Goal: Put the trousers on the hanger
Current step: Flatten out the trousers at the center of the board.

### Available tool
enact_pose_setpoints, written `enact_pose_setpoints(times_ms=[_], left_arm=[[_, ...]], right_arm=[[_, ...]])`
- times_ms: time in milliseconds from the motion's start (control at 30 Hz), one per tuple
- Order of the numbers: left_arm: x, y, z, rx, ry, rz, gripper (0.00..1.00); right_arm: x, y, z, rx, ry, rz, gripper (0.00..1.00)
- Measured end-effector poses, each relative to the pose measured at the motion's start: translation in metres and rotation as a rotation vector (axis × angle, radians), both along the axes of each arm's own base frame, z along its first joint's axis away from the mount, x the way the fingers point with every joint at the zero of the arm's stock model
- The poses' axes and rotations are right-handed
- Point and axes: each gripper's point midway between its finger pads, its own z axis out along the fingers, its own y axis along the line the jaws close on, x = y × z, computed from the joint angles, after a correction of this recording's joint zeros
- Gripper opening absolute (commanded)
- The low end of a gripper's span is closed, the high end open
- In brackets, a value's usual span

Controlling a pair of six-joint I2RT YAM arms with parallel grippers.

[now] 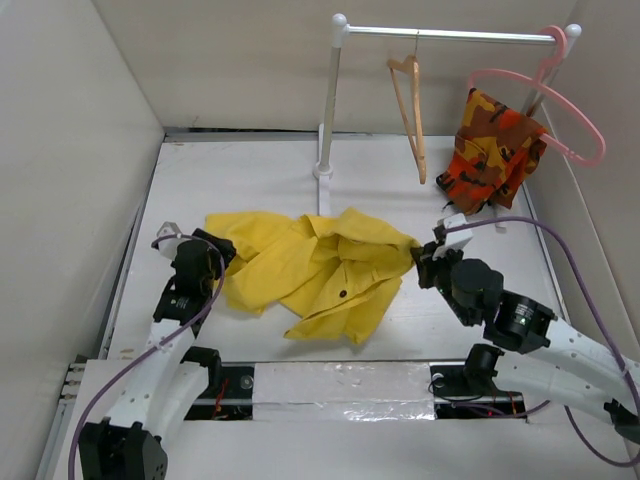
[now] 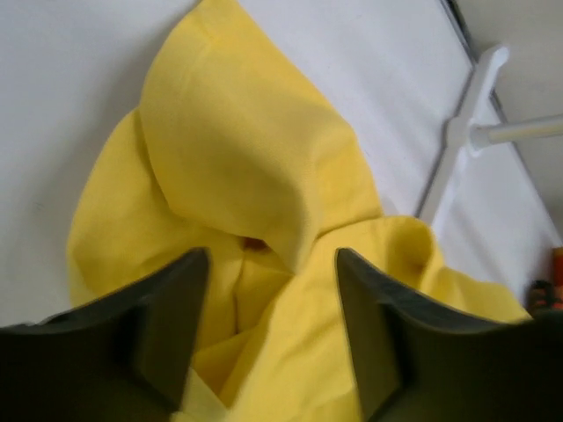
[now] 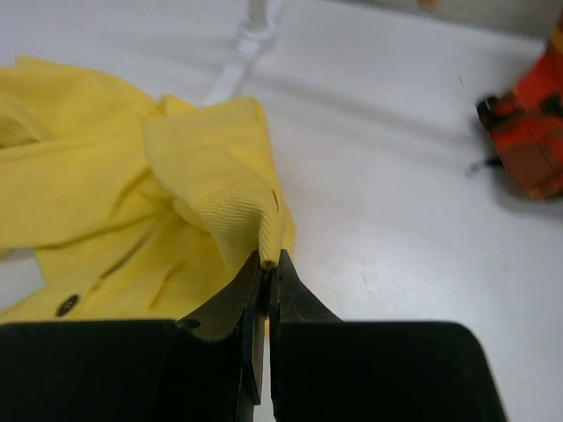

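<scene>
The yellow trousers (image 1: pixel 310 270) lie crumpled on the white table, a dark button showing near the front. The tan wooden hanger (image 1: pixel 410 105) hangs by its hook from the rail at the back. My right gripper (image 1: pixel 424 258) is shut on the right edge of the trousers; in the right wrist view the yellow hem (image 3: pixel 264 233) is pinched between the tips (image 3: pixel 272 260). My left gripper (image 1: pixel 207 250) is open at the left end of the trousers; in the left wrist view its fingers (image 2: pixel 176 308) straddle a raised fold of the trousers (image 2: pixel 255 176), with cloth between them.
A white rail stand (image 1: pixel 327 120) rises at the back middle, its foot (image 2: pixel 466 132) near the cloth. A pink plastic hanger (image 1: pixel 555 95) holds an orange camouflage garment (image 1: pixel 495 150) at the back right. White walls enclose the table.
</scene>
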Motion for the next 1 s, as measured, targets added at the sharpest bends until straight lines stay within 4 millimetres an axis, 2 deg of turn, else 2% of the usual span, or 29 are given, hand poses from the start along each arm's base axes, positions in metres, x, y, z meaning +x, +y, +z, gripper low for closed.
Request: enact_pose_setpoints(times_ms=[33, 67, 233, 267, 333, 433, 467, 500, 600, 733, 833, 1000], left_arm=[[0.001, 0.000, -0.003, 0.001, 0.012, 0.001, 0.73], [0.002, 0.000, -0.009, 0.004, 0.031, 0.001, 0.75], [0.013, -0.002, -0.022, 0.010, 0.069, 0.001, 0.74], [0.016, -0.002, -0.026, 0.014, 0.081, 0.001, 0.67], [0.023, -0.002, -0.031, 0.023, 0.104, -0.002, 0.60], [0.035, -0.004, -0.037, 0.028, 0.124, -0.004, 0.23], [0.039, -0.005, -0.038, 0.030, 0.124, -0.005, 0.06], [0.042, -0.005, -0.038, 0.030, 0.123, -0.004, 0.00], [0.046, -0.003, -0.037, 0.036, 0.120, 0.010, 0.00], [0.059, 0.001, -0.019, 0.030, 0.076, 0.039, 0.00], [0.082, -0.002, -0.003, 0.029, 0.070, 0.037, 0.00], [0.126, -0.019, 0.022, 0.038, 0.048, -0.010, 0.00]], right_arm=[[0.001, -0.013, -0.013, -0.002, 0.031, -0.043, 0.00], [0.002, -0.025, -0.023, -0.001, 0.061, -0.092, 0.00], [0.010, -0.079, -0.051, 0.047, 0.123, -0.305, 0.00], [0.011, -0.087, -0.054, 0.055, 0.126, -0.338, 0.00], [0.016, -0.099, -0.059, 0.072, 0.135, -0.384, 0.00], [0.024, -0.110, -0.067, 0.084, 0.152, -0.423, 0.00], [0.026, -0.113, -0.069, 0.085, 0.161, -0.429, 0.00], [0.029, -0.114, -0.070, 0.086, 0.165, -0.431, 0.00], [0.035, -0.117, -0.070, 0.088, 0.169, -0.432, 0.00], [0.042, -0.124, -0.066, 0.093, 0.151, -0.448, 0.00], [0.050, -0.130, -0.064, 0.102, 0.146, -0.469, 0.00], [0.058, -0.140, -0.065, 0.107, 0.162, -0.504, 0.00]])
